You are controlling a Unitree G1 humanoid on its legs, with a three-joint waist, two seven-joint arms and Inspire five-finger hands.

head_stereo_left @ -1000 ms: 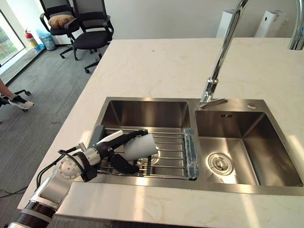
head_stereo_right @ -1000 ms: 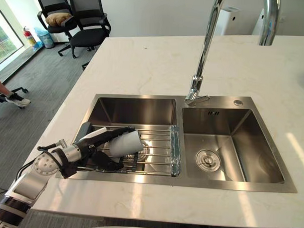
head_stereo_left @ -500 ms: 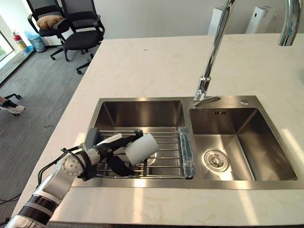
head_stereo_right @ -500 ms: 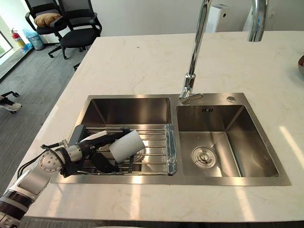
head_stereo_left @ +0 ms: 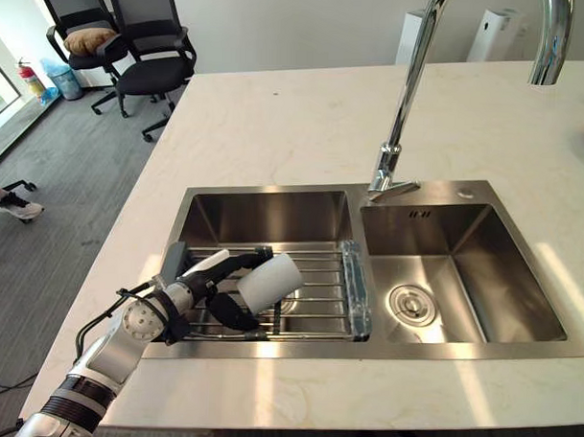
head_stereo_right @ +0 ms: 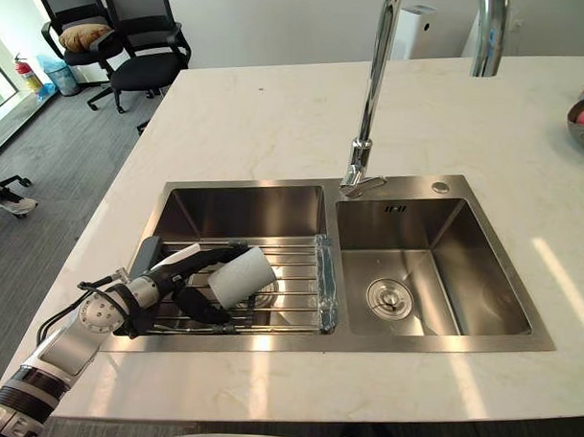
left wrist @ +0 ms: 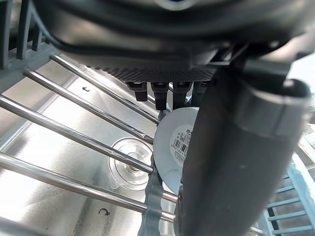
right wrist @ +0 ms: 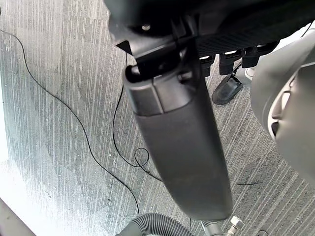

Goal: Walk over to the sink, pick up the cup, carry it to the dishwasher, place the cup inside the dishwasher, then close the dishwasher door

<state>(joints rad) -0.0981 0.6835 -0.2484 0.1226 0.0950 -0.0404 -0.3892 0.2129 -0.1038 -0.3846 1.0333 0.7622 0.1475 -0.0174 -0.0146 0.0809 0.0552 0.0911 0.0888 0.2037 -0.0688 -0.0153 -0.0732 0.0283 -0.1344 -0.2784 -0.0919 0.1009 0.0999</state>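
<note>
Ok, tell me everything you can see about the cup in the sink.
The cup is plain white, slightly tapered, lying on its side over the wire rack in the sink's left basin. The left hand grips it, fingers curled over it and thumb beneath. Its round end facing the palm bears a small printed label. Whether it touches the rack is unclear.

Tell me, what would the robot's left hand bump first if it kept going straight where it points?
The white cup, already pinched in the left hand. Past it, probably the clear end of the wire rack, though depth is hard to judge.
</note>
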